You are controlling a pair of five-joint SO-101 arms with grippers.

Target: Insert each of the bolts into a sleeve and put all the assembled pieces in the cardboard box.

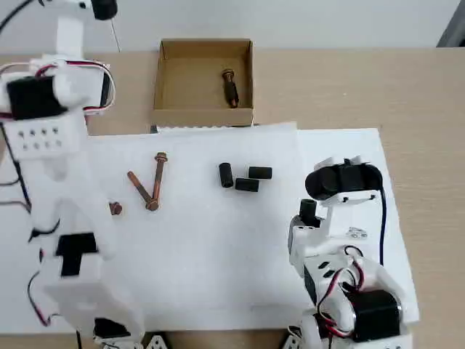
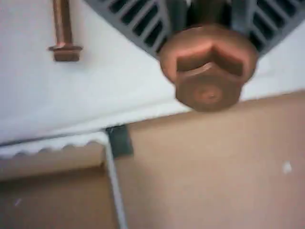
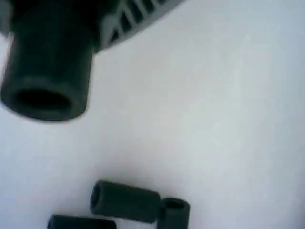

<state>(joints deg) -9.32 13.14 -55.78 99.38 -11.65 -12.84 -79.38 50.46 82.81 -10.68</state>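
My left gripper (image 2: 206, 14) is shut on a copper bolt (image 2: 208, 71), whose hex head points at the camera. In the high view another bolt's head (image 1: 115, 209) shows at the left of the white sheet (image 1: 218, 247). Two more bolts (image 1: 159, 178) (image 1: 139, 189) lie just beyond it, and one of them (image 2: 62, 28) appears in the left wrist view. My right gripper (image 3: 52, 28) is shut on a black sleeve (image 3: 47, 71), seen at the right side of the sheet (image 1: 308, 211). Three loose sleeves (image 1: 226, 174) (image 1: 260, 172) (image 1: 247, 185) lie mid-sheet. The cardboard box (image 1: 166, 80) holds one assembled piece (image 1: 230, 87).
The box stands on the wooden table (image 1: 363, 87) just past the sheet's far edge. The left arm's white body (image 1: 65, 218) covers the sheet's left side, and the right arm's base (image 1: 349, 291) its near right corner. Open sheet lies between the arms.
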